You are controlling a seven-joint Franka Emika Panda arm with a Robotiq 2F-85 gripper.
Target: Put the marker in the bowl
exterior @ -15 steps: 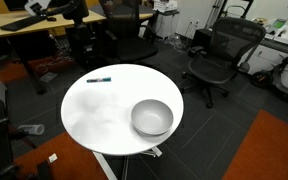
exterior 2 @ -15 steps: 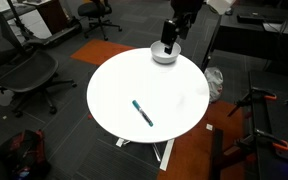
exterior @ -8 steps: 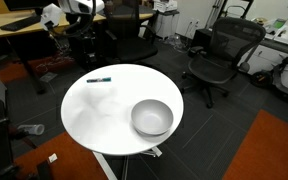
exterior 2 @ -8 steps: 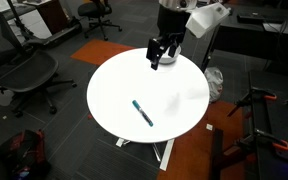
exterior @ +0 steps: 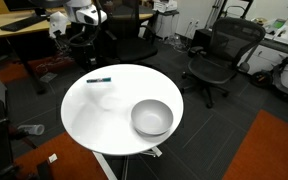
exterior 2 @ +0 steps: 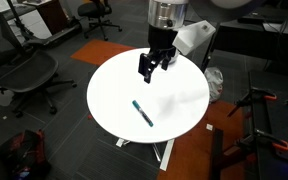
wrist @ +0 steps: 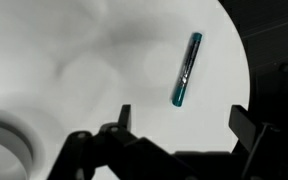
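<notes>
The marker, a short dark pen with a teal part, lies flat on the round white table. It also shows near the table's far edge in an exterior view and in the wrist view. The grey-silver bowl stands upright on the table; its rim shows at the lower left of the wrist view. My gripper hangs open and empty above the table, between bowl and marker. In the wrist view its fingers straddle the spot just below the marker, apart from it.
Black office chairs stand around the table. Desks are behind it. Orange carpet lies to one side. The robot's arm and base rise at the table's edge.
My gripper has moved down and a little sideways. The marker and the bowl have not moved.
</notes>
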